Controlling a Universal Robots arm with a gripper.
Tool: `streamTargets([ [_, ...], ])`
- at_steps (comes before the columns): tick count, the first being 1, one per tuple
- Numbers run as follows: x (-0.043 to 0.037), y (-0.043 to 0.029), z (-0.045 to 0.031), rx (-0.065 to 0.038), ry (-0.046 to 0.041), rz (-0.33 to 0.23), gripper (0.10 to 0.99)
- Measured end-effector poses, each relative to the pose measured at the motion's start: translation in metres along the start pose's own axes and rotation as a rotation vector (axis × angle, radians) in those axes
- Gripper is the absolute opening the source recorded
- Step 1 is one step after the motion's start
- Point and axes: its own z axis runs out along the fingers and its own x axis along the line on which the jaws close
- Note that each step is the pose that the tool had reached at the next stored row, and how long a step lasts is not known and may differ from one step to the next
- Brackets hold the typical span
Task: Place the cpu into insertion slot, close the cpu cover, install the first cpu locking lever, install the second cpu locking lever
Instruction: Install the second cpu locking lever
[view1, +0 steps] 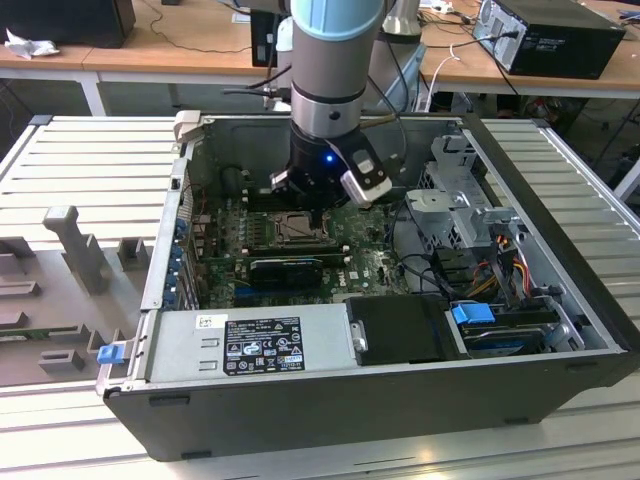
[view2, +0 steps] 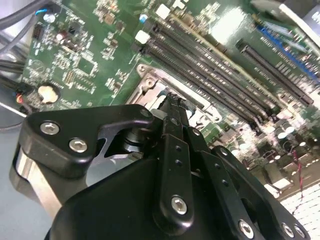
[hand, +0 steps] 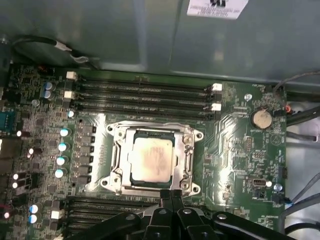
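In the exterior view the gripper (view1: 318, 212) hangs low inside the open computer case (view1: 560, 270), right over the insertion slot (view1: 292, 229) on the green motherboard (view1: 375, 262).

In the second wrist view the fingers (view2: 172, 117) are pressed together, holding nothing, tips at the socket's edge.

In the first wrist view the cpu (hand: 152, 158) lies in the slot, framed by the cpu cover (hand: 189, 150), just beyond the fingertips (hand: 172, 196).

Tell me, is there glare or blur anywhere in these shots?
In the second wrist view, a bright glare washes out the green motherboard past the long black memory slots, and the black gripper close to the lens looks soft. In the first wrist view, the silver-grey square cpu is evenly lit, its top dully mottled.
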Motion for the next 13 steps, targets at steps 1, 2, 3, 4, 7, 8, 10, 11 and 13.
streamTargets([
  [1,0.0003,-0.0034,0.0015,-0.001,0.0106,0.001,0.106],
  [2,0.0004,-0.0059,0.0022,-0.001,0.0157,0.002,0.106],
  [3,0.0006,-0.0083,0.0024,-0.004,0.0176,0.002,0.106],
  [4,0.0012,-0.0111,0.0023,-0.010,0.0179,0.002,0.106],
  [7,0.0082,-0.0147,0.0023,-0.033,0.0162,0.002,0.106],
  [8,0.0117,-0.0157,0.0026,-0.046,0.0153,0.002,0.106],
  [10,0.0188,-0.0160,0.0028,-0.063,0.0142,0.002,0.106],
  [11,0.0235,-0.0160,0.0030,-0.072,0.0136,0.002,0.106],
  [13,0.0287,-0.0161,0.0042,-0.081,0.0130,0.002,0.106],
])
